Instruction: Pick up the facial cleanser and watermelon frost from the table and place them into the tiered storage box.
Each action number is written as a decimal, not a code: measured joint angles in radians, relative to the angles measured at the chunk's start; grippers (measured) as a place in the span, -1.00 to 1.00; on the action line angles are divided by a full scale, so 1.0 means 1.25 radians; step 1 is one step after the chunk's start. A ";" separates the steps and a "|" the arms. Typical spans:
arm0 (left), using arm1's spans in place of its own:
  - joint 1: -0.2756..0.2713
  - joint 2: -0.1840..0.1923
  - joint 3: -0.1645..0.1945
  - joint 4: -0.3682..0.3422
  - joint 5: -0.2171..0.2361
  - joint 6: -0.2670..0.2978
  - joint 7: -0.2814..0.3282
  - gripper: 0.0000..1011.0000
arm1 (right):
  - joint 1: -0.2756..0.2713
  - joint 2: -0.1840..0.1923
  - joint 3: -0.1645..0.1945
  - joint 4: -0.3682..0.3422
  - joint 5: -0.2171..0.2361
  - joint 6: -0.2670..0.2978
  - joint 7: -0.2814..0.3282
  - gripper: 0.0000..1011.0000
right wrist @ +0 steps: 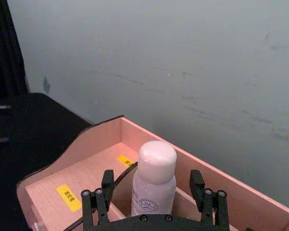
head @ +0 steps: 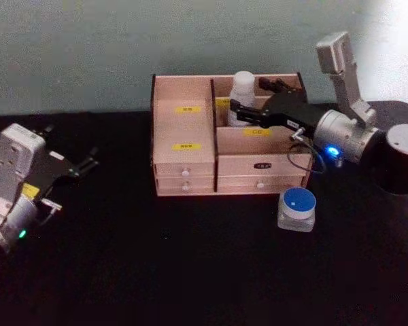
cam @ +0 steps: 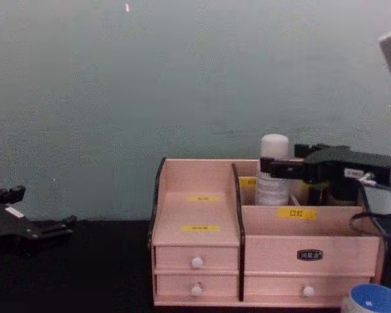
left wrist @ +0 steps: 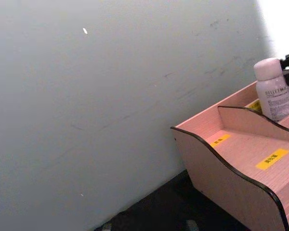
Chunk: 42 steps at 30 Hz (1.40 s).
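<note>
In tiered storage box (head: 183,129), upper centre: right tool (head: 232,113) wide open astride facial cleanser (head: 243,87).
Risk: on withdrawal a finger could snag and tip it; watermelon frost (head: 298,209) sits lower right, left tool (head: 81,166) parked mid-left.

Head above, chest level; both toward box (head: 180,125)

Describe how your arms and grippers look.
Silver-grey arms, black forked grippers. The left gripper has a yellow label and green light behind it; the right gripper a blue light, looping black cable and dark round joint.
</note>
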 joint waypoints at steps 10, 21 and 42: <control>0.000 0.000 0.000 0.000 0.000 0.000 0.000 0.98 | -0.100 0.089 0.024 -0.179 0.027 0.032 0.000 0.98; 0.000 0.000 0.000 0.000 0.000 0.000 0.000 0.98 | -0.223 0.195 0.062 -0.342 0.074 0.079 -0.014 0.98; 0.000 0.000 0.000 0.000 0.000 0.000 0.000 0.98 | -0.411 0.330 0.091 -0.517 0.154 0.171 -0.039 0.98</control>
